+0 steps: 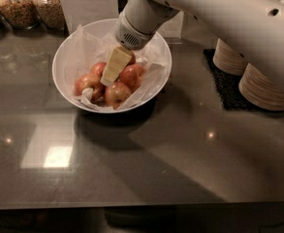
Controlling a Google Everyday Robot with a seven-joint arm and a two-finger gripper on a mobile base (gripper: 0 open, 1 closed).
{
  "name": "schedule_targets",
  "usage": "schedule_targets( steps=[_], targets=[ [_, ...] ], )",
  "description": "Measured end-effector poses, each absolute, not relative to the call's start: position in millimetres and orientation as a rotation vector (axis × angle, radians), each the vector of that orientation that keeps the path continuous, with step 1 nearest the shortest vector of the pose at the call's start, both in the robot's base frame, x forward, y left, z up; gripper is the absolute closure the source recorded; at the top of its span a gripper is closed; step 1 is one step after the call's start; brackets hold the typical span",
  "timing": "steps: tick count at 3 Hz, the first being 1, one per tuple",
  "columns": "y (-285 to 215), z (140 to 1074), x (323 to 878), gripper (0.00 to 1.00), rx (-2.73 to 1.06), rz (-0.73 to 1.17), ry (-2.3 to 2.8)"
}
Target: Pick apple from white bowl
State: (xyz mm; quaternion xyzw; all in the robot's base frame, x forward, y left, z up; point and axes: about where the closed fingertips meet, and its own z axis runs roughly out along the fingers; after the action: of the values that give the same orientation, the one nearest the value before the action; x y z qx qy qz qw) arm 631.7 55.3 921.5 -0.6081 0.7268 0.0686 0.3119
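Gripper [107, 79] lowered among the apples in the white bowl [64, 67].
Nearest lies a dark, glossy counter [146, 169], with a bright patch of reflected light [56, 157] at 7 o'clock from the bowl. Inside the paper-lined bowl, a red apple [116, 95] sits at 6 o'clock, at the front of the pile. I cannot tell whether the gripper is open or closed. At 3 o'clock, stacked beige bowls [258, 89] stand on a black mat [226, 84]. Farthest back, at 11 o'clock, are filled jars [49, 6].
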Motion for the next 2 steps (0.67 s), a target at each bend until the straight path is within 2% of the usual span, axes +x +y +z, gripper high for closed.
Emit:
schedule_targets(
  steps=[1,2],
  targets=[
    [55.3,921.5,631.7,0.19,-1.605,0.181,1.918],
    [55.3,921.5,631.7,0.42,-1.605,0.181,1.918]
  ],
)
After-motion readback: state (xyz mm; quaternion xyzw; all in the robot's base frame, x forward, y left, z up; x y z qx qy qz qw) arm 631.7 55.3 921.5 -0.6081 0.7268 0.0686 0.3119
